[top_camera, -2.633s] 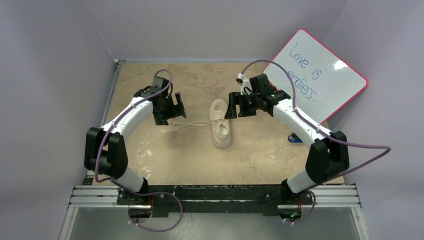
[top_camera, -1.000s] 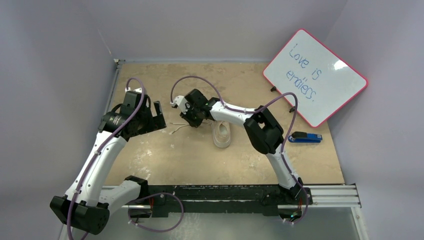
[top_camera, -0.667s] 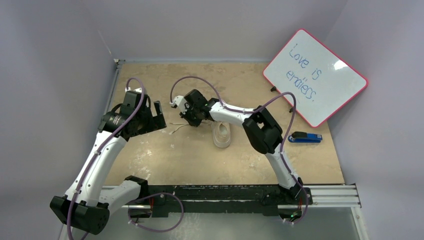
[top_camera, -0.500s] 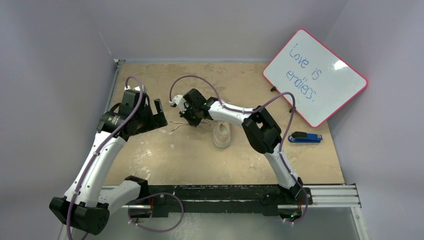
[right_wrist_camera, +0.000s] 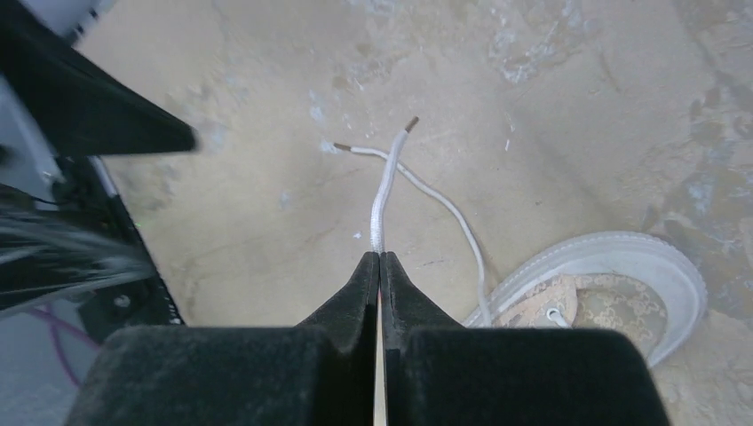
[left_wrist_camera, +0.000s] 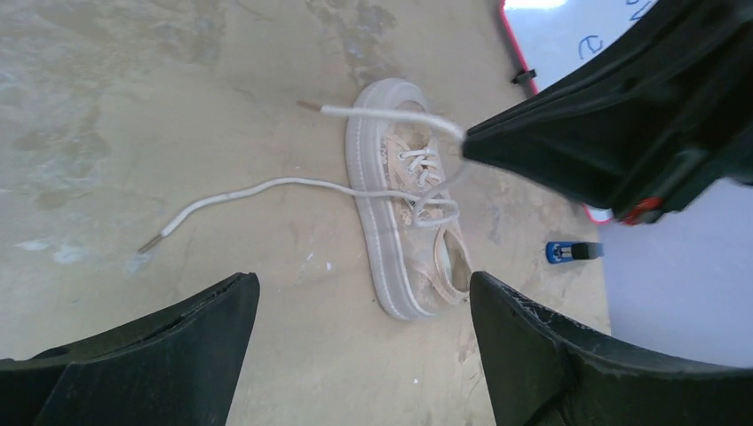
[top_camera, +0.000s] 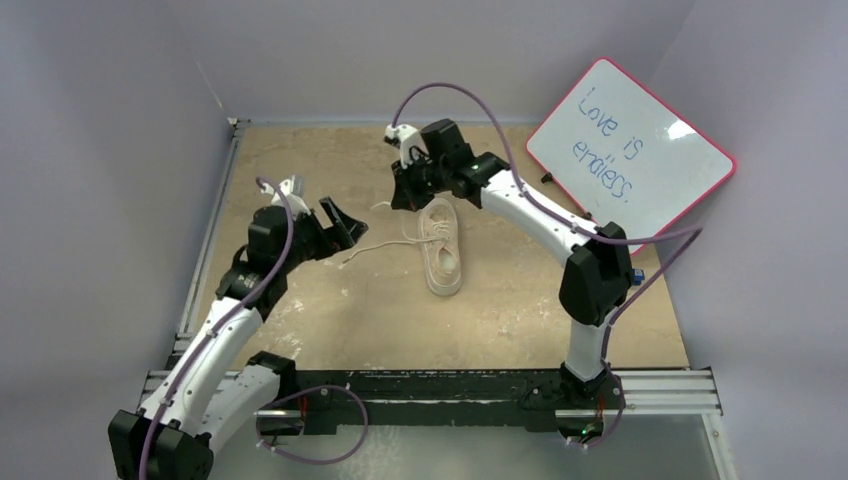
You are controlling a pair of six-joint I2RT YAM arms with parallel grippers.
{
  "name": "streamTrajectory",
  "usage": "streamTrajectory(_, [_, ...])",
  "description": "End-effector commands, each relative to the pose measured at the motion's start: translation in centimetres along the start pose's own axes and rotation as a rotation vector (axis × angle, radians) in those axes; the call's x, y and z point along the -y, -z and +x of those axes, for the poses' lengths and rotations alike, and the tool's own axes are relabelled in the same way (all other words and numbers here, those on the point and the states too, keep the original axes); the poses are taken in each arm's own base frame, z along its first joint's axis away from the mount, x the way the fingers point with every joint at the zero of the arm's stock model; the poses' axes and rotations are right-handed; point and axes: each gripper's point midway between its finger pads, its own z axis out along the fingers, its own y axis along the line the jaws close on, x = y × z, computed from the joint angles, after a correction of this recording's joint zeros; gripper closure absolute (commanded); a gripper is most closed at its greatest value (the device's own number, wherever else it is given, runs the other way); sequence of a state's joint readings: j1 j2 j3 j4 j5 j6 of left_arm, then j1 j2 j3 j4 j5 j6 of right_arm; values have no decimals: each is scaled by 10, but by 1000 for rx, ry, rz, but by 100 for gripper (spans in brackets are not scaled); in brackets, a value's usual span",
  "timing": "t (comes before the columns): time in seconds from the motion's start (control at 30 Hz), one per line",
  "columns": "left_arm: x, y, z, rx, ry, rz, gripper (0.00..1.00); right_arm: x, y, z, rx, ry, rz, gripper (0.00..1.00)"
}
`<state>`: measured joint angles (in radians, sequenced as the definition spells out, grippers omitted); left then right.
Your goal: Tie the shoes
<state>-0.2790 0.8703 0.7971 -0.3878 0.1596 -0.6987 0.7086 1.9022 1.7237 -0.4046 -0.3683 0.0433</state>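
The cream shoe (top_camera: pixel 443 247) lies in the middle of the table, its toe to the back. My right gripper (top_camera: pixel 404 198) hangs over the toe's left side, shut on one cream lace (right_wrist_camera: pixel 384 191) near its end, and that tipped end sticks out past the fingertips. The other lace (top_camera: pixel 378 250) trails left from the eyelets along the table. My left gripper (top_camera: pixel 340 220) is open, left of the shoe and above the loose lace's end. In the left wrist view the shoe (left_wrist_camera: pixel 413 204) and the lying lace (left_wrist_camera: pixel 257 186) show between the wide-apart fingers (left_wrist_camera: pixel 213 311).
A red-framed whiteboard (top_camera: pixel 630 150) leans at the back right. A blue-and-black stapler (left_wrist_camera: pixel 568 252) lies right of the shoe, mostly behind my right arm's elbow in the top view. Grey walls close the table at the left and back.
My right gripper closed on the lace left of the shoe, then swung back and right to above the toe, carrying the lace. My left gripper shifted right, towards the shoe, still open.
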Motion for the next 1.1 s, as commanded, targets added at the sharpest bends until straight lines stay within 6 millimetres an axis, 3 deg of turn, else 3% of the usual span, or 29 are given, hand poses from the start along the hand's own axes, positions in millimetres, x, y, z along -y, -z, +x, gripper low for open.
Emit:
streamTrajectory(0.0, [53,-5,-31,276,73,386,11,-18,21,-11,40,-103,-121,100])
streamTrajectory(0.17, [56,-33,-4,228,97,464,12,-22,27,-19,64,-154,-167,100])
streamTrajectory(0.33, [73,-63,25,168,64,516,15,-25,32,-30,84,-177,-186,100])
streamTrajectory(0.63, [88,-95,39,134,103,566,31,-18,38,-44,124,-210,-201,100])
streamTrajectory(0.7, [85,-100,40,133,97,554,37,-17,38,-46,128,-211,-203,100])
streamTrajectory(1.07, [82,-105,55,93,120,564,51,-14,39,-59,168,-240,-210,100])
